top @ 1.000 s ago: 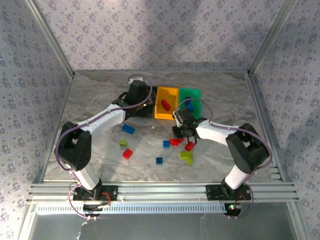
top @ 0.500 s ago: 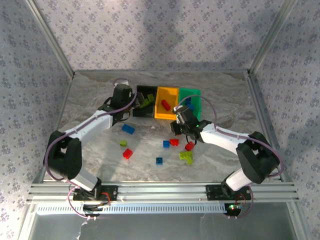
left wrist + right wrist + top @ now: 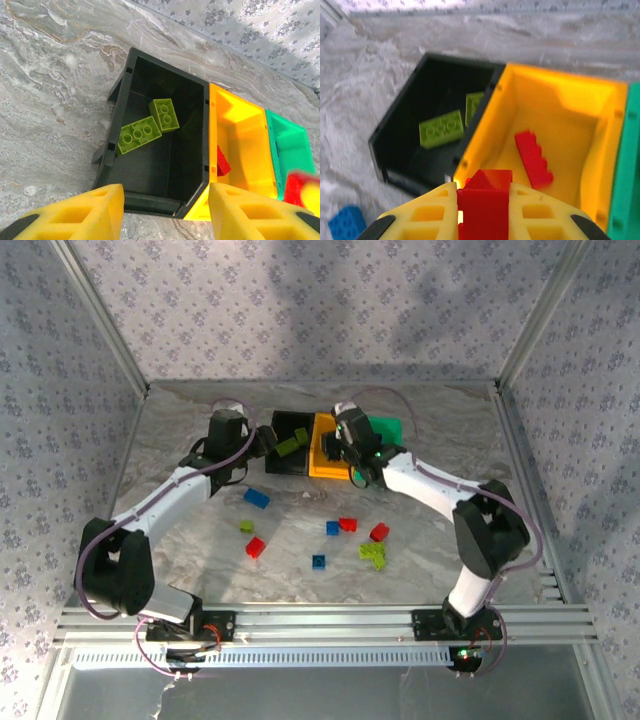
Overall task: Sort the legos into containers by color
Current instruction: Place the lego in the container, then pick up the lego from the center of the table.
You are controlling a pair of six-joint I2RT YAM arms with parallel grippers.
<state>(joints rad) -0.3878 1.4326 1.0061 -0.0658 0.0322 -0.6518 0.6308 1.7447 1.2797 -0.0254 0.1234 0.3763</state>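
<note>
**A:** While that red brick (image 3: 487,186) sits pinched in the right gripper's (image 3: 484,216) jaws, where is it?

**B:** Over the orange bin's (image 3: 570,95) 9 o'clock side. A second red brick (image 3: 534,157) lies inside.

**A:** The left gripper (image 3: 165,207)?

**B:** Jaws spread, at the black bin's (image 3: 150,170) 9 o'clock, with two lime bricks (image 3: 140,136) inside. Loose bricks (image 3: 347,524) dot the bench (image 3: 440,440) at the bins' 6 o'clock.

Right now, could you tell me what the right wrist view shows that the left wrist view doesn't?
Right wrist extras: the right gripper clearly shut on a red brick, plus a blue brick on the table. Left wrist extras: the left gripper, open and empty, and more of the green bin. Shared: the black bin holding two lime bricks, the orange-yellow bin holding one loose red brick.
</note>
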